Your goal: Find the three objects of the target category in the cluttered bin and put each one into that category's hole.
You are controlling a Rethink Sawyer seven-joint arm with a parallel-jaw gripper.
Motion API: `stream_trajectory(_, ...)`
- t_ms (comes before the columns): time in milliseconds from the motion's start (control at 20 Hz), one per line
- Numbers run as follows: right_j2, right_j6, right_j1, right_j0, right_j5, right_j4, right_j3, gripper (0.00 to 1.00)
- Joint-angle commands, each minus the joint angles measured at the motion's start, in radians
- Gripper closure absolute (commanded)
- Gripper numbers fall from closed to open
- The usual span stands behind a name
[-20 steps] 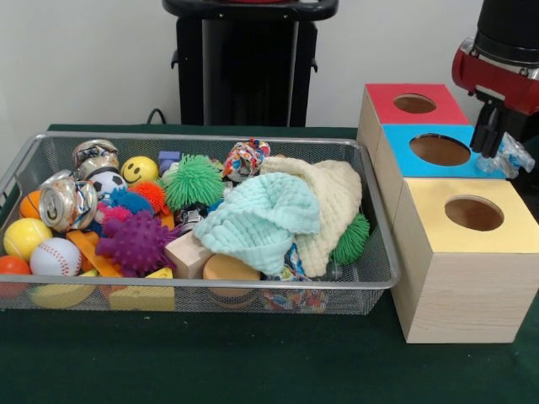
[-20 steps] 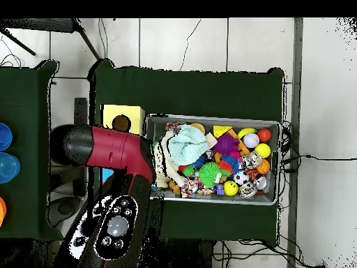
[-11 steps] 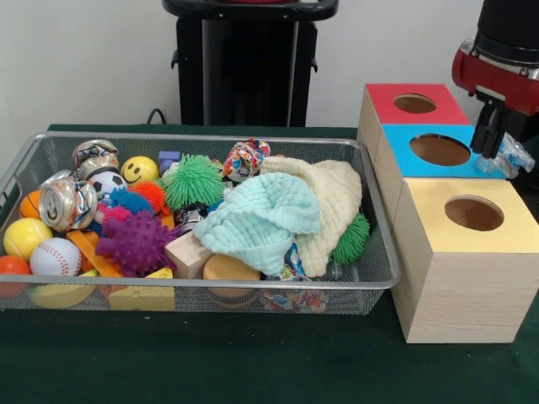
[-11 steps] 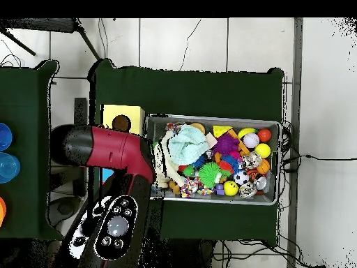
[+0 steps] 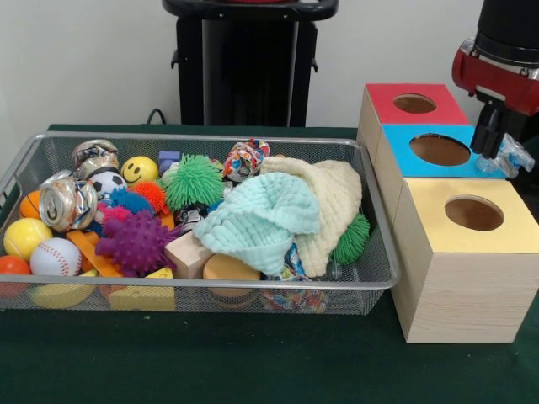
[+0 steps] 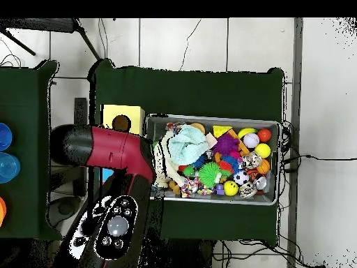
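Note:
My gripper (image 5: 493, 150) hangs at the right, over the far right edge of the blue-topped box (image 5: 438, 151). It is shut on a crumpled clear plastic piece (image 5: 510, 157) that dangles beside its black finger. A red-topped box (image 5: 413, 103) stands behind the blue one and a yellow-topped box (image 5: 472, 215) in front; each has a round hole. The wire bin (image 5: 194, 139) to the left holds crushed cans (image 5: 69, 202), balls, spiky toys, wooden blocks and two cloths. In the overhead view the red arm (image 6: 111, 150) hides the gripper and most of the boxes.
A mint cloth (image 5: 261, 219) and a cream cloth (image 5: 333, 202) cover the bin's right half. A baseball (image 5: 55, 257), a purple spiky ball (image 5: 135, 241) and a green puffer ball (image 5: 192, 181) lie on the left. Overhead, the yellow box (image 6: 123, 115) sits beside the bin (image 6: 213, 118).

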Motion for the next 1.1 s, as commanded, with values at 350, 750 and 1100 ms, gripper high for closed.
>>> stream_trajectory(350,0.087,0.138,0.020,-0.039,-0.042,0.010,0.074,1.00)
stream_trajectory(750,0.098,0.084,-0.009,-0.072,-0.025,-0.001,0.094,1.00)
stream_trajectory(1100,0.113,0.015,-0.028,-0.123,-0.034,-0.028,0.115,1.00)
